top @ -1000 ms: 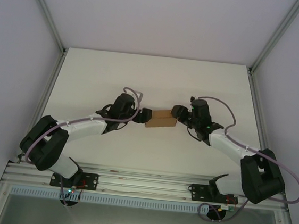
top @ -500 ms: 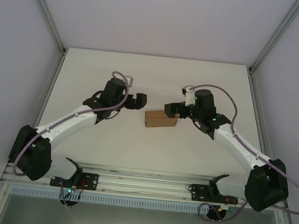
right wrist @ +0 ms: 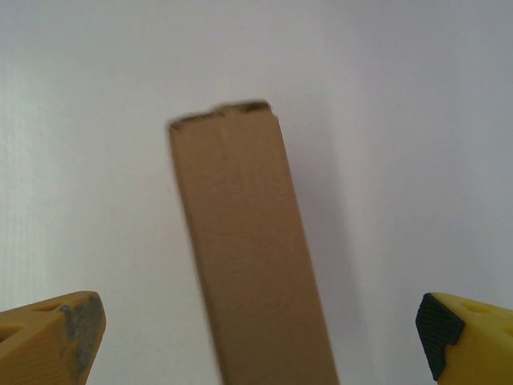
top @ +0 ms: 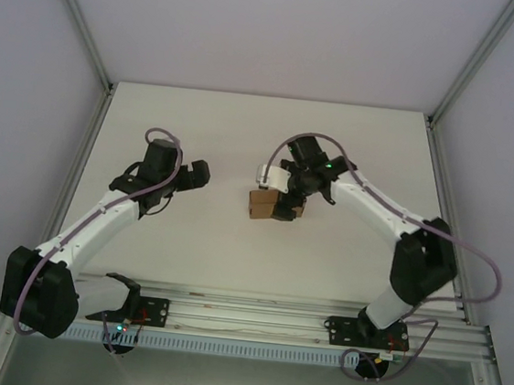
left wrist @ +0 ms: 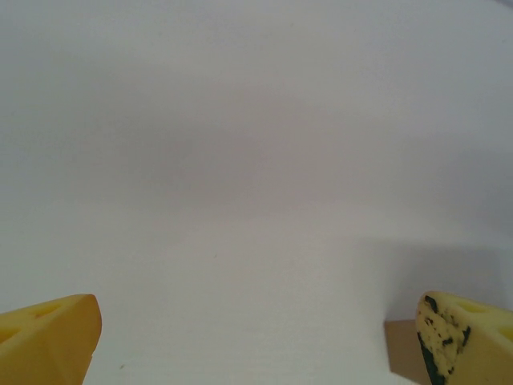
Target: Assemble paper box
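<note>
We see the box (top: 260, 207) lying flat mid-table (top: 244, 136), long axis left-right in the top view, running away from the right wrist camera. The right gripper (top: 283, 205) hangs over it, fingers (right wrist: 56, 337) spread wide, straddling without touching. The left gripper (top: 200, 174) sits apart to the left, fingers also spread.

In the top view, the right gripper (top: 285, 205) covers the right part of the paper box (top: 261, 204), and its dark fingers are too small for us to separate. In the right wrist view the box is blurred and runs off the bottom edge. At the left wrist view's lower right, we see a brown corner, cut by the frame and half hidden behind a finger (left wrist: 461, 341) of the left gripper (left wrist: 256, 321).
</note>
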